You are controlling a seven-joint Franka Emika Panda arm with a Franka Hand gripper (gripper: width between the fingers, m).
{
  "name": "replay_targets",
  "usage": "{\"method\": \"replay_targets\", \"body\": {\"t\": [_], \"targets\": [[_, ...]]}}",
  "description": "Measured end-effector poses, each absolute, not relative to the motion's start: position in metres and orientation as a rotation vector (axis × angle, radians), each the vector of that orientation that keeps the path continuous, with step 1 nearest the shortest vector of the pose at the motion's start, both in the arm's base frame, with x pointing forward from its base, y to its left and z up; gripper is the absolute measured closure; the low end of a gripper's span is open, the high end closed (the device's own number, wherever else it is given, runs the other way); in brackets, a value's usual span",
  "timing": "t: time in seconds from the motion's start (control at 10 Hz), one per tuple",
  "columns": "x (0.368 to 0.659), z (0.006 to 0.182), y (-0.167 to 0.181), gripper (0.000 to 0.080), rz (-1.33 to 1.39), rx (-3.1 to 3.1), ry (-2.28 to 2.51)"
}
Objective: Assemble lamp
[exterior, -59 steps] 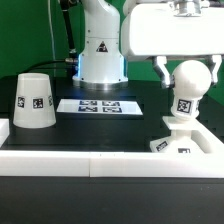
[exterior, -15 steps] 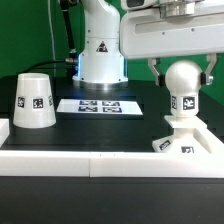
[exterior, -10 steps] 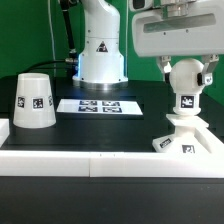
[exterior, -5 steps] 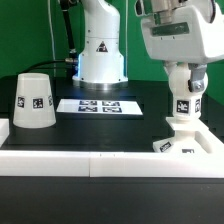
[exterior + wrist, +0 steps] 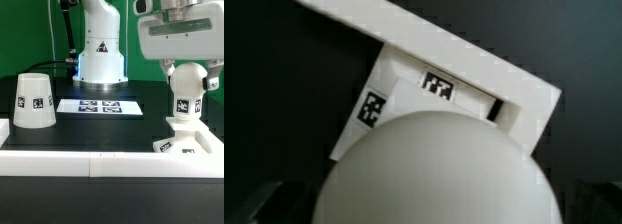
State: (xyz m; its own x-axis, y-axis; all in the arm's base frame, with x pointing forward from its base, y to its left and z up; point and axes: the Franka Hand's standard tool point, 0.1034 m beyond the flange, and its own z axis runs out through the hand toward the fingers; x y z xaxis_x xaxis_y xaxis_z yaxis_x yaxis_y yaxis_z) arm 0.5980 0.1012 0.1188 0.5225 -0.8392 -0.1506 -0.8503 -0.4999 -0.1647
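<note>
The round white bulb stands upright with its stem in the small flat base block at the exterior view's right. My gripper reaches down from above, with a finger on each side of the ball, shut on it. In the wrist view the bulb fills the near field and the tagged base lies beyond it; my fingers are only dark edges at the corners. The tapered shade stands apart at the exterior view's left, wide end down.
The marker board lies flat at the middle back, in front of the robot's pedestal. A low white wall runs along the front of the black table, and the base block rests against it.
The gripper has turned about its vertical axis while on the bulb, but the bulb's tag still faces the exterior camera. The bulb sits about as high on the base as in the earliest frame. The shade has not moved.
</note>
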Motion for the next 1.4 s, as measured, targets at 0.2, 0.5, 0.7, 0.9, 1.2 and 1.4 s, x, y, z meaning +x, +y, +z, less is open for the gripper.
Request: {"method": "replay_targets", "body": {"t": [0.2,0.5,0.7,0.9,1.2,1.4], "targets": [[0.598,0.119,0.100,0.0101,0.053,-2.630,1.268],[0.598,0.119,0.100,0.0101,0.018,-2.746,0.986],[0.609,0.124,0.100,0.0101,-0.172,-2.909,0.488],[0.609,0.125,0.103,0.0101,-0.224,-2.963,0.140],[0.609,0.123,0.101,0.0101,-0.250,-2.989,-0.234],[0.609,0.122,0.100,0.0101,-0.262,-2.979,-0.427]]}}
